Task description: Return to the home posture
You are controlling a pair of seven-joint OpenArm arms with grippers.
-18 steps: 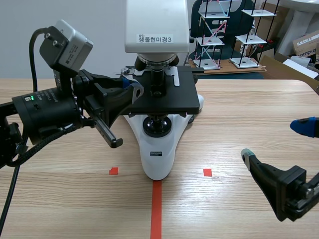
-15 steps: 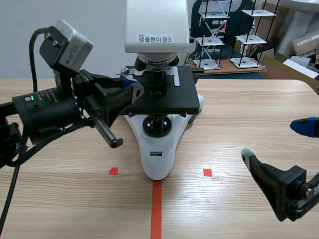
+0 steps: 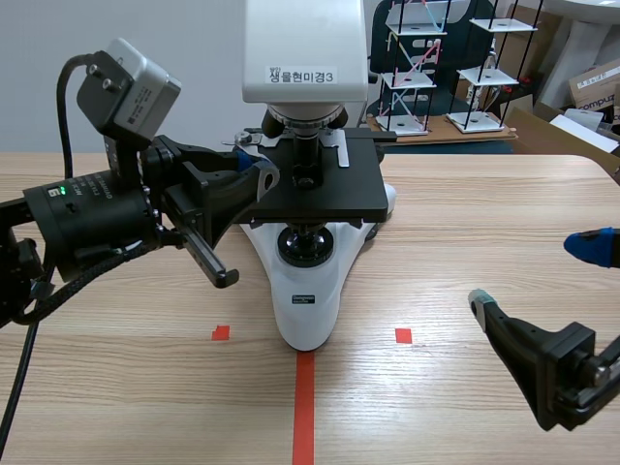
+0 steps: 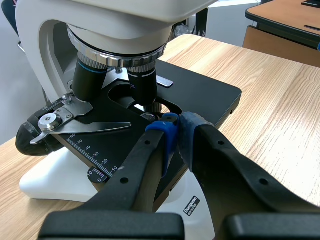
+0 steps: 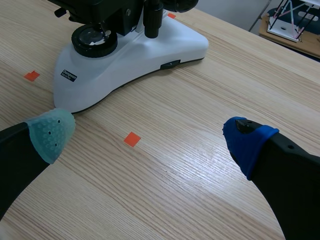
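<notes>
Judging from how things stand, the risk lies with the left gripper point(image 3: 260, 174). It sits at about nine o'clock of the microscope point(image 3: 308, 281), its tips right at the edge of the black stage point(image 3: 325, 199). The two fingers are closed pad to pad, with nothing visible between them. In the left wrist view the blue pads point(image 4: 169, 131) hover just above the stage, close under the objectives point(image 4: 145, 85) and near the metal slide clip point(image 4: 75, 119). Pulling away upward or swinging toward twelve o'clock could knock a lens or catch the clip. A sideways sweep could shove the stage or tip the whole instrument. A straight retreat toward nine o'clock looks safest.

The right gripper point(image 3: 535, 273) hangs low over the table point(image 3: 465, 194) at about four o'clock of the microscope and well apart from it. Its fingers are spread wide and hold nothing. Its risk seems small, mainly dragging a fingertip along the wood if it dips.

Counted: one microscope, three objectives visible under its head, one stage, one slide clip. Two arms, each with one gripper. Two small orange-red tape squares point(image 3: 221, 333) and one tape line point(image 3: 304, 407) at six o'clock of the base.
</notes>
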